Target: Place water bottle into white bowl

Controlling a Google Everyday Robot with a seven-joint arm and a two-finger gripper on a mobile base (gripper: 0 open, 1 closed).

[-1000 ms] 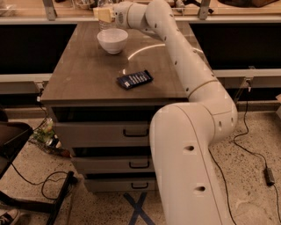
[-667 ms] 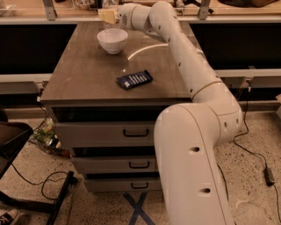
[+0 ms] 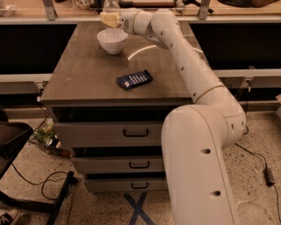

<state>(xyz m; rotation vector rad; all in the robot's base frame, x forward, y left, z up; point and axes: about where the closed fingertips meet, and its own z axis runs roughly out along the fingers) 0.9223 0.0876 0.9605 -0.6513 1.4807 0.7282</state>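
The white bowl (image 3: 112, 40) stands at the far left part of the table top (image 3: 88, 74). My gripper (image 3: 109, 19) is just above the bowl's far rim, at the end of the arm reaching across the table. It is shut on the water bottle (image 3: 110, 6), a clear bottle that stands upright in the gripper, with its top cut off by the upper edge of the view. The bottle's lower part shows below the yellowish fingers (image 3: 106, 19).
A dark phone-sized packet (image 3: 135, 79) lies in the middle of the table. The table is a cabinet with drawers (image 3: 131, 132) below. My white arm (image 3: 197, 83) crosses the table's right side. Cables and a dark stand (image 3: 26, 176) are on the floor at the left.
The gripper with the bottle has moved slightly right and lower, closer over the bowl. The bowl and the packet have not moved.
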